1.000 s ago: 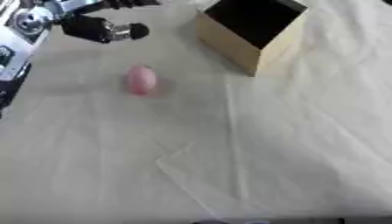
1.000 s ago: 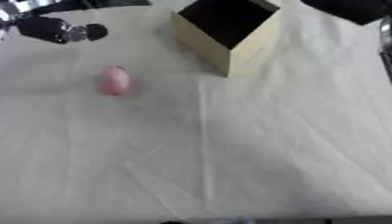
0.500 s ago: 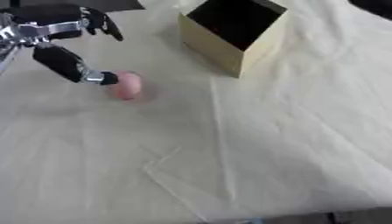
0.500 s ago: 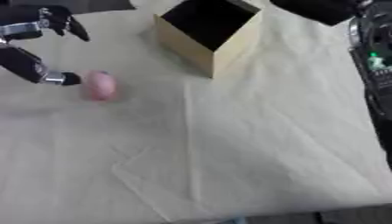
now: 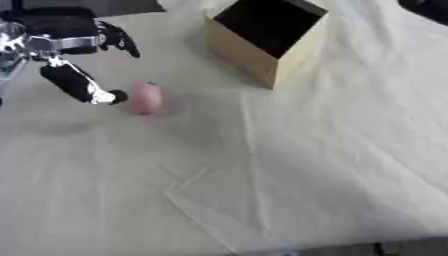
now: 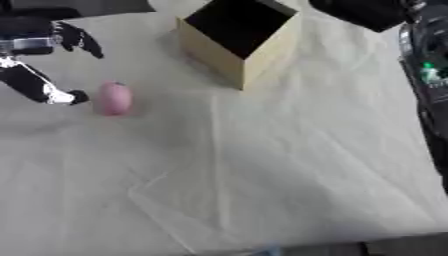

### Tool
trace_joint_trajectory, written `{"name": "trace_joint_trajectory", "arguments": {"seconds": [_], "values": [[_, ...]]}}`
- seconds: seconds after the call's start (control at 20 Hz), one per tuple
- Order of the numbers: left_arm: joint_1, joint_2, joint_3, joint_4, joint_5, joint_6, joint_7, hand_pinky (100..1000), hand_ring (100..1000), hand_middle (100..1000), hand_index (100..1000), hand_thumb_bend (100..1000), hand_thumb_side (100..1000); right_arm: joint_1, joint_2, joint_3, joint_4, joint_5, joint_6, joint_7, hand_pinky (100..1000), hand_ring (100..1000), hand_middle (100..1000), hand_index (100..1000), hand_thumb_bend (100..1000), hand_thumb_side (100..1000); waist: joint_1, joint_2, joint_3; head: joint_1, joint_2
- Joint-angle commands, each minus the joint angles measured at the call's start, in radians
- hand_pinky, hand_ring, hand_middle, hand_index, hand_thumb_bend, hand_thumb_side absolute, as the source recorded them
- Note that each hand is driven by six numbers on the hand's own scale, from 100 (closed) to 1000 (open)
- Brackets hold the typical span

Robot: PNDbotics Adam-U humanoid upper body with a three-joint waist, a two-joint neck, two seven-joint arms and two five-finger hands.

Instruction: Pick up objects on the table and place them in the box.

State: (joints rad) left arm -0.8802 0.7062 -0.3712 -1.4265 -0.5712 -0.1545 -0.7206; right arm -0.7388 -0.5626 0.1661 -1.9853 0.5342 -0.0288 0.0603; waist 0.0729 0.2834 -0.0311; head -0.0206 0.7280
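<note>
The left hand (image 5: 74, 55) has dropped from the counter's (image 5: 332, 165) far left corner to the pink egg-shaped thing (image 5: 144, 98) near the left edge — fingers spread, thumb beside it, nothing grasped — box (image 5: 267, 40) empty.

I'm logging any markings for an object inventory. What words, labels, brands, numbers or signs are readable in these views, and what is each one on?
None can be read.
Box: plain tan walls, dark inside, no print visible.
Pink object: no marking visible.
Cloth: bare, only creases.
Left hand: black and silver, no lettering visible.
Dark equipment at the right edge: one small green spot, too blurred to read.
</note>
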Motion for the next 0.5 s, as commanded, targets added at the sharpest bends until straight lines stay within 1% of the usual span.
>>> {"name": "trace_joint_trajectory", "arguments": {"seconds": [0.05, 0.2, 0.25, 0.4, 0.5], "values": [[-0.01, 0.029, -0.004, 0.009, -0.015, -0.007, -0.003, 824, 896, 851, 883, 408, 313, -0.011, -0.01, -0.011, -0.015, -0.006, 0.002, 0.0, 890, 787, 756, 878, 100, 860, -0.002, -0.021, 0.0, 0.003, -0.001], [-0.007, 0.026, -0.012, 0.026, -0.029, -0.015, -0.009, 823, 896, 849, 882, 428, 333, -0.011, -0.009, -0.01, -0.015, -0.007, 0.003, 0.002, 890, 786, 756, 878, 100, 860, -0.002, -0.019, -0.001, 0.004, -0.001], [-0.007, 0.027, -0.013, 0.03, -0.039, -0.017, -0.009, 827, 898, 848, 882, 455, 329, -0.012, -0.009, -0.01, -0.015, -0.007, 0.003, 0.003, 890, 786, 756, 878, 100, 859, -0.002, -0.019, -0.001, 0.005, -0.001], [-0.007, 0.021, -0.013, 0.045, -0.084, -0.024, 0.007, 823, 898, 848, 882, 458, 331, -0.012, -0.007, -0.009, -0.015, -0.008, 0.003, 0.005, 890, 785, 755, 877, 100, 860, -0.003, -0.016, -0.001, 0.007, -0.004], [-0.007, 0.011, -0.013, 0.061, -0.093, -0.028, 0.016, 819, 898, 849, 884, 463, 349, -0.012, -0.006, -0.01, -0.015, -0.009, 0.004, 0.005, 889, 785, 755, 878, 100, 858, -0.004, -0.014, -0.002, 0.007, -0.006]]}}
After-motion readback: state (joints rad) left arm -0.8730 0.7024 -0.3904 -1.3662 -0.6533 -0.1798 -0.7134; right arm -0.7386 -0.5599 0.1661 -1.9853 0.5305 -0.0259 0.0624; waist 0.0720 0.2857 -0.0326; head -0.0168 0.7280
